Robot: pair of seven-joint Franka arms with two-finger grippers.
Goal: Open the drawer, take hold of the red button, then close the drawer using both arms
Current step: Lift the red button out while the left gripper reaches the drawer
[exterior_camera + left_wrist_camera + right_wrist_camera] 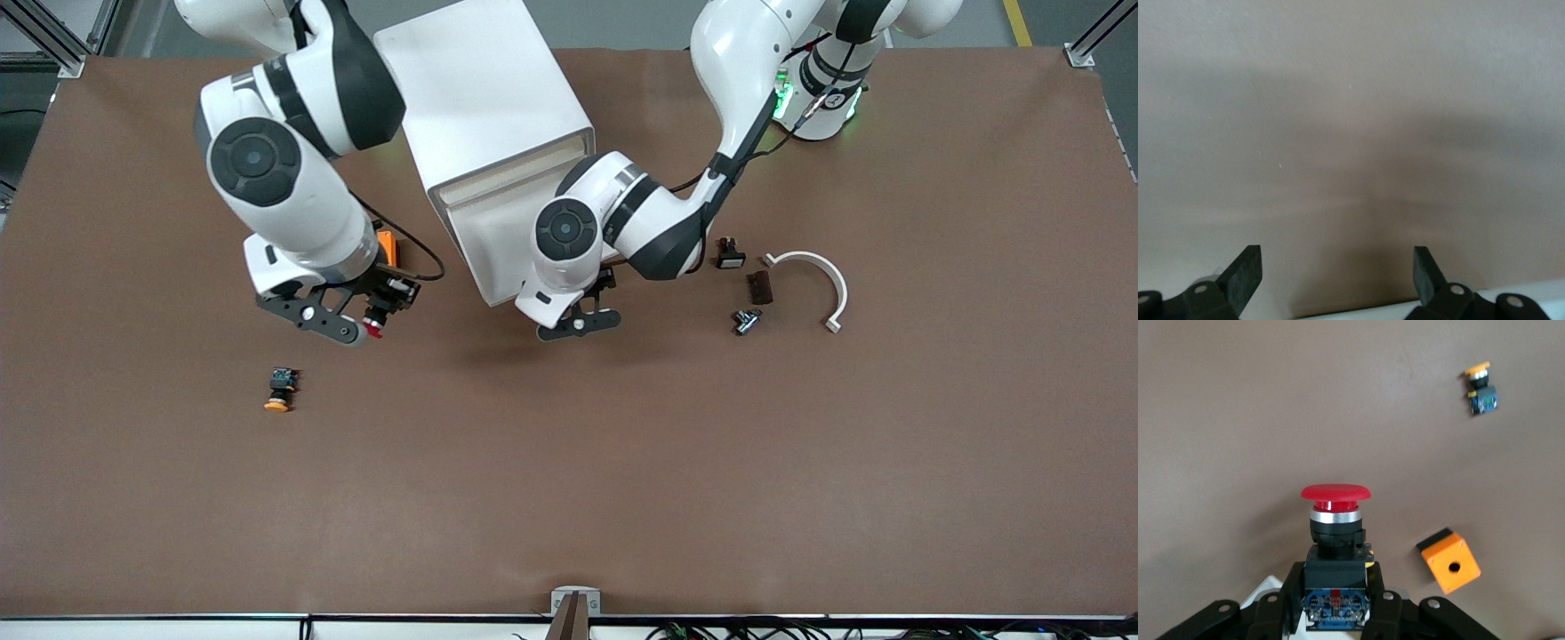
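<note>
The right gripper [1336, 613] hangs beside the cabinet [484, 107], fingers [1293, 600] clamping the button [1335, 520]. The left gripper [1338, 280], fingers [1245, 273] wide, points down just before the drawer [498, 236].

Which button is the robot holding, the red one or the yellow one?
The red button, pinched in the right hand. The yellow button lies alone on the table, nearer the front camera.

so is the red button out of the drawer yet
Yes, out: the right gripper is shut on the red button, above the bare table.
</note>
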